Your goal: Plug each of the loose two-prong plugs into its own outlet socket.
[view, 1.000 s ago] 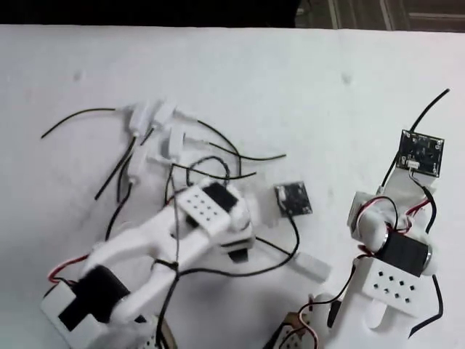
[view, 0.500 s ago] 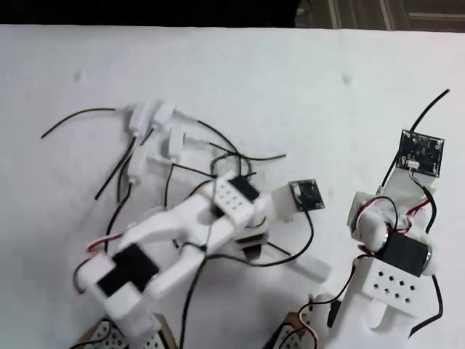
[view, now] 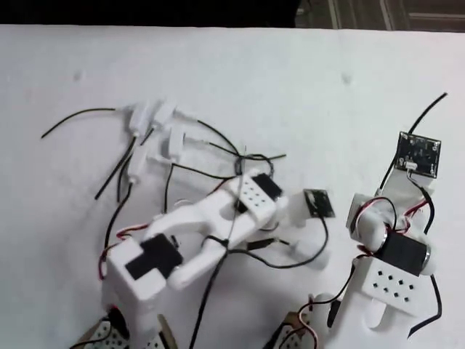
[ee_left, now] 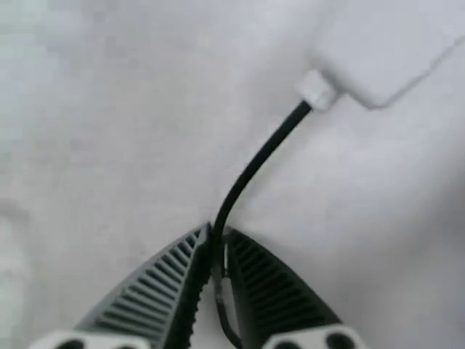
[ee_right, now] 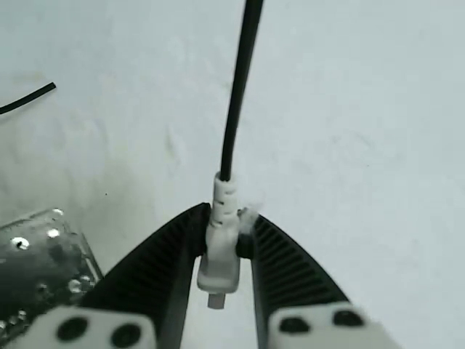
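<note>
one white two-prong plug is pinched between the ribbed fingers of the right claw, just above the white tabletop. its black cord runs straight away from the claw. the left claw is closed on a thin black lead, a little way from where that lead enters a white block lying on the tabletop. in the high view, more loose plugs lie bunched on the far side of the left arm, their cords trailing across the tabletop.

Left arm farther right.
</note>
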{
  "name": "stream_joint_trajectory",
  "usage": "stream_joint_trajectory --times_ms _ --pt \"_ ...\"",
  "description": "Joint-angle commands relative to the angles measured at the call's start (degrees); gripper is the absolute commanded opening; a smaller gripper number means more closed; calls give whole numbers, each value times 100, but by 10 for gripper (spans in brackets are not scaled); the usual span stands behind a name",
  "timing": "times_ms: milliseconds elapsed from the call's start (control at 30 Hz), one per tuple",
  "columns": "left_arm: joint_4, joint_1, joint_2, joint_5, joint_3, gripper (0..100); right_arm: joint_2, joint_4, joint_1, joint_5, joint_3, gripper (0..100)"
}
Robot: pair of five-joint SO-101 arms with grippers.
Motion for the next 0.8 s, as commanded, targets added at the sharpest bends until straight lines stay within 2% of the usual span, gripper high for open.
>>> stream_joint_trajectory --times_ms 0,233,367,533,767 --pt "70 -655 -963 404 659 23 -57 -101 57 79 -53 17" --pt "105 -1947 -2536 360 2198 23 -40 -101 31 79 -44 17" --pt "589 -2563 -3345 -105 2787 23 -40 -92 22 79 -44 17" --pt "1292 -3222 -4084 -149 3130 23 -57 -101 4 79 26 17" --pt "1336 -3890 -4251 -738 3191 23 -84 -101 -295 79 149 17"
